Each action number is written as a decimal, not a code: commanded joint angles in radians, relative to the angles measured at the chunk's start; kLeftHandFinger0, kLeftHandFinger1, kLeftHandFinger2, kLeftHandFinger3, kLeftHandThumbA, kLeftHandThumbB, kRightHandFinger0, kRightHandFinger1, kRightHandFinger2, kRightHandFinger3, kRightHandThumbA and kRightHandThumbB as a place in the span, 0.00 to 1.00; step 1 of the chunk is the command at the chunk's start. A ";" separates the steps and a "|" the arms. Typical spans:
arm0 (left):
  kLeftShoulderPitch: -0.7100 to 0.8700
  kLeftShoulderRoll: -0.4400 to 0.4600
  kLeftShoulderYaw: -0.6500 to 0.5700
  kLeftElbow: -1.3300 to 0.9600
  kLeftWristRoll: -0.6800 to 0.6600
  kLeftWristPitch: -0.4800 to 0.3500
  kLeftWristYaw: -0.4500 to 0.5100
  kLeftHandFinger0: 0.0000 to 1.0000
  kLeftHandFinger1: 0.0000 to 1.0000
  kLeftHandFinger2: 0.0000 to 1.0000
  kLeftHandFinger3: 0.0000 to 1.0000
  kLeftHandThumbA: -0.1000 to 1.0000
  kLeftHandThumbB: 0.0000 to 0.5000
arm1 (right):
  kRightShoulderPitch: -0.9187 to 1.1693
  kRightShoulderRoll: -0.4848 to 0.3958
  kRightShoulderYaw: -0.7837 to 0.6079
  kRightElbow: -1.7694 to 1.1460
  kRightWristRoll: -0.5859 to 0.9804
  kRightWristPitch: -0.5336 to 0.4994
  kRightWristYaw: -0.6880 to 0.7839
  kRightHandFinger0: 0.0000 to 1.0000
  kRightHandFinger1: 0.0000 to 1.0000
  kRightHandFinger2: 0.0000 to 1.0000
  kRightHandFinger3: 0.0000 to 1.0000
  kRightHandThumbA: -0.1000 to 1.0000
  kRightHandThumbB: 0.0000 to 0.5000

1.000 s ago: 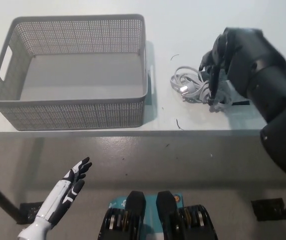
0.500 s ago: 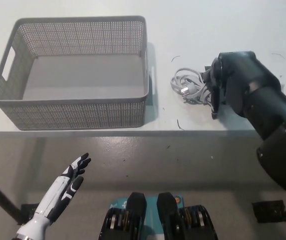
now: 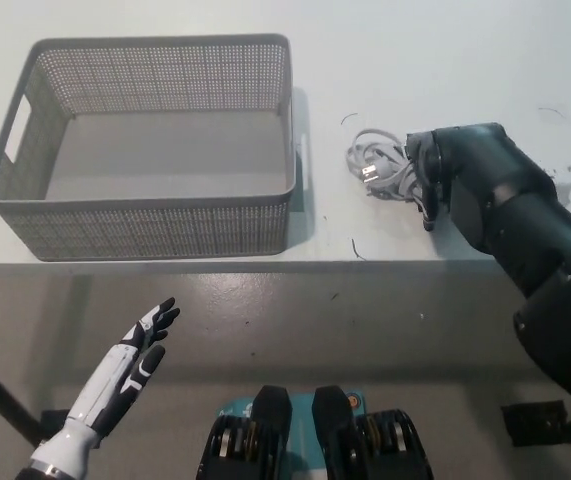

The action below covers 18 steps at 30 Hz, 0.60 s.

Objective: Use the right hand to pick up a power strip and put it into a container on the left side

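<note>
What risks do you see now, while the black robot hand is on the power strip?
1. The right robot hand covers the power strip, so its hold cannot be judged; it may slip.
2. The coiled cord lies loose and may snag on the basket rim.

The left robot hand is held open in front of the table.

We observe the black right hand (image 3: pixel 435 185) lowered onto the power strip's coiled cable (image 3: pixel 377 168); the grey container (image 3: pixel 155 215) sits well apart.

We have one view only, from the head, aimed steeply down over the white table (image 3: pixel 445 40), its front edge crossing mid-frame, floor (image 3: pixel 365 320) below. The basket (image 3: pixel 155 230) sits upper left; framing seems moderately close, nothing shared.
</note>
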 commanded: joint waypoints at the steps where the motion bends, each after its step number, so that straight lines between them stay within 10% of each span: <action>1: -0.049 0.031 0.013 -0.019 0.005 -0.042 -0.016 1.00 1.00 1.00 1.00 1.00 0.55 | 0.115 -0.097 -0.115 0.015 0.059 -0.152 -0.580 0.27 0.38 0.51 0.63 0.00 0.46; 3: -0.050 0.033 0.012 -0.021 0.005 -0.040 -0.017 1.00 1.00 1.00 1.00 1.00 0.55 | 0.107 -0.099 -0.122 0.015 0.059 -0.157 -0.585 0.31 0.39 0.50 0.61 0.00 0.44; 9: -0.063 0.038 0.005 -0.015 0.003 -0.048 -0.027 1.00 1.00 1.00 1.00 1.00 0.48 | 0.094 -0.116 -0.135 0.009 0.046 -0.225 -0.657 0.00 0.01 0.17 0.35 0.00 0.42; 12: -0.068 0.040 0.003 -0.007 0.006 -0.056 -0.028 1.00 1.00 1.00 1.00 1.00 0.49 | 0.082 -0.115 -0.135 0.008 0.041 -0.227 -0.663 0.02 0.08 0.24 0.47 0.00 0.39; 15: -0.066 0.039 -0.002 -0.007 0.015 -0.057 -0.026 1.00 1.00 1.00 1.00 1.00 0.48 | 0.054 -0.123 -0.140 0.002 0.038 -0.268 -0.690 0.00 0.00 0.14 0.34 0.00 0.37; 16: -0.067 0.040 -0.003 -0.007 0.015 -0.063 -0.027 1.00 1.00 1.00 1.00 1.00 0.46 | 0.041 -0.126 -0.140 0.001 0.036 -0.266 -0.680 0.14 0.13 0.27 0.55 0.00 0.40; 18: -0.068 0.041 -0.005 -0.003 0.012 -0.070 -0.030 1.00 1.00 1.00 1.00 1.00 0.46 | 0.015 -0.137 -0.114 -0.002 0.005 -0.281 -0.712 0.14 0.15 0.29 0.52 0.00 0.51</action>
